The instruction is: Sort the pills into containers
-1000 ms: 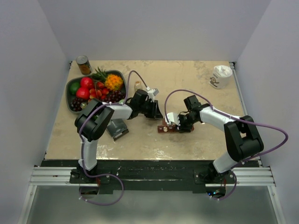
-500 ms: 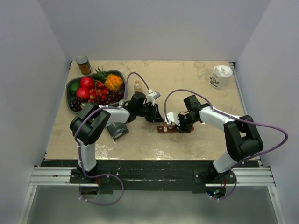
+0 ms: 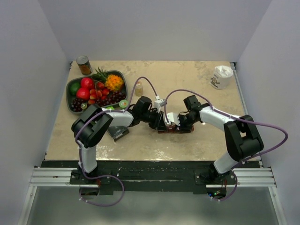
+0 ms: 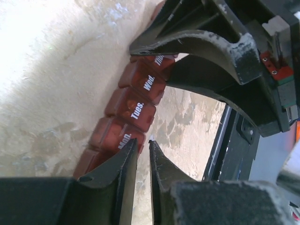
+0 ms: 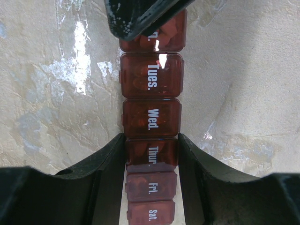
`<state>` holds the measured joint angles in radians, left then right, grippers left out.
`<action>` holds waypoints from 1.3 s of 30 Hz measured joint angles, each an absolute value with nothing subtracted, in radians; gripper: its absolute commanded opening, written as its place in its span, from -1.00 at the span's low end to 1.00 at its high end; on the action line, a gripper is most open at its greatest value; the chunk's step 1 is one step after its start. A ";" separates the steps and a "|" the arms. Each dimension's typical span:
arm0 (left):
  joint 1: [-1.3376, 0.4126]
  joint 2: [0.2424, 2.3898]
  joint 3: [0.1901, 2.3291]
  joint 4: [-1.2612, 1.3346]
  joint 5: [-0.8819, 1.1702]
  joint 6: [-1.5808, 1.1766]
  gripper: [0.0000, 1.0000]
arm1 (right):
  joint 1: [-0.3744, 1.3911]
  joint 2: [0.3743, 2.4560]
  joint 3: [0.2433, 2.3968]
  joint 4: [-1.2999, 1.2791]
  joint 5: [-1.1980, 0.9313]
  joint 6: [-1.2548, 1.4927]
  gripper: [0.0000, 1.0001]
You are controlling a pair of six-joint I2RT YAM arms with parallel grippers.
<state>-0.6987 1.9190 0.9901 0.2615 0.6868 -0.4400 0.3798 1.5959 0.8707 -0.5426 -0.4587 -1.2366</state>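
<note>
1. The containers (image 5: 151, 117) are one red-brown strip w/ day lids, lying flat on the table (image 3: 211, 136) at roughly mid-table, btwn the two arms. The long axis runs left–right in the top view, approx. parallel to the near edge. The Mon. end points toward the left arm, the Sat. end toward the right.
2. The right gripper (image 5: 151, 137) straddles the strip crosswise at the Thur. cell, w/ one finger pressed on each long side, so it is closed on the strip and pins it. The strip runs straight out from its wrist: Fri. and Sat. sit farthest from the cam, Wed. and Tues. nearer it.
3. The left gripper (image 4: 143, 143) is pinched narrow, w/ only a sliver of gap. Nothing shows in that gap, so whether it carries a pill can't be told. Its tips sit at the Mon. lid's edge, either touching or just above; it's unclear which.
4. Key relation: the Mon. cell is right at the left tips, and the rest of the strip stretches away from them toward the right gripper. The left arm is thus nearer the Mon./Tues. end, while the right is tied up as the clamp.
5. Judgement: the next move probably works the Mon. lid or cell. That calls for a firm clamp so the strip can't slide along its axis.
6. The Tues., Wed. and Thur. lids look shut, and no loose pills can be made out.
</note>
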 measured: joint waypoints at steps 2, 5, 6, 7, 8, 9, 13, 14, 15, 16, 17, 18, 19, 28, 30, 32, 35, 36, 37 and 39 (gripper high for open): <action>-0.706 1.919 0.994 0.245 0.683 -0.433 -0.60 | 0.381 1.597 0.872 -0.543 -0.459 -1.236 -0.86; -0.710 1.920 1.009 0.220 0.665 -0.426 -0.62 | 0.381 1.597 0.872 -0.543 -0.459 -1.234 -0.86; -0.711 1.920 1.013 0.215 0.659 -0.426 -0.63 | 0.381 1.597 0.872 -0.543 -0.459 -1.234 -0.86; -0.711 1.920 1.015 0.212 0.653 -0.426 -0.63 | 0.381 1.597 0.872 -0.543 -0.459 -1.233 -0.86; -0.711 1.919 1.016 0.211 0.647 -0.426 -0.64 | 0.381 1.597 0.872 -0.543 -0.459 -1.233 -0.86; -0.711 1.919 1.018 0.210 0.641 -0.427 -0.66 | 0.381 1.597 0.872 -0.543 -0.459 -1.233 -0.86; -0.711 1.898 1.018 0.196 0.611 -0.433 -0.68 | 0.381 1.597 0.873 -0.543 -0.459 -1.231 -0.86; -0.711 1.887 1.018 0.195 0.605 -0.435 -0.68 | 0.381 1.597 0.873 -0.543 -0.459 -1.230 -0.86; -0.711 1.874 1.018 0.195 0.600 -0.437 -0.69 | 0.381 1.597 0.873 -0.543 -0.459 -1.230 -0.86; -0.711 1.863 1.018 0.195 0.598 -0.439 -0.70 | 0.381 1.597 0.873 -0.543 -0.459 -1.230 -0.86; -0.711 1.850 1.019 0.195 0.597 -0.444 -0.71 | 0.381 1.597 0.873 -0.543 -0.459 -1.230 -0.86; -0.711 1.838 1.024 0.196 0.597 -0.448 -0.73 | 0.381 1.597 0.873 -0.543 -0.459 -1.230 -0.86; -0.711 1.831 1.029 0.198 0.599 -0.453 -0.73 | 0.381 1.597 0.873 -0.543 -0.459 -1.230 -0.86; -0.711 1.829 1.044 0.210 0.636 -0.479 -0.83 | 0.381 1.598 0.874 -0.544 -0.458 -1.230 -0.86; -0.711 1.863 1.055 0.198 0.645 -0.478 -0.85 | 0.381 1.598 0.875 -0.545 -0.458 -1.230 -0.86; -0.711 1.919 1.067 0.184 0.640 -0.476 -0.87 | 0.381 1.599 0.875 -0.545 -0.458 -1.230 -0.86; -0.708 1.995 1.097 0.149 0.687 -0.489 -0.89 | 0.381 1.599 0.876 -0.546 -0.458 -1.229 -0.86; -0.709 1.996 1.112 0.134 0.673 -0.482 -0.89 | 0.381 1.599 0.876 -0.546 -0.458 -1.229 -0.86; -0.710 1.997 1.119 0.125 0.665 -0.478 -0.89 | 0.381 1.599 0.876 -0.546 -0.458 -1.229 -0.86; -0.710 1.997 1.127 0.107 0.656 -0.474 -0.89 | 0.381 1.600 0.876 -0.546 -0.458 -1.229 -0.86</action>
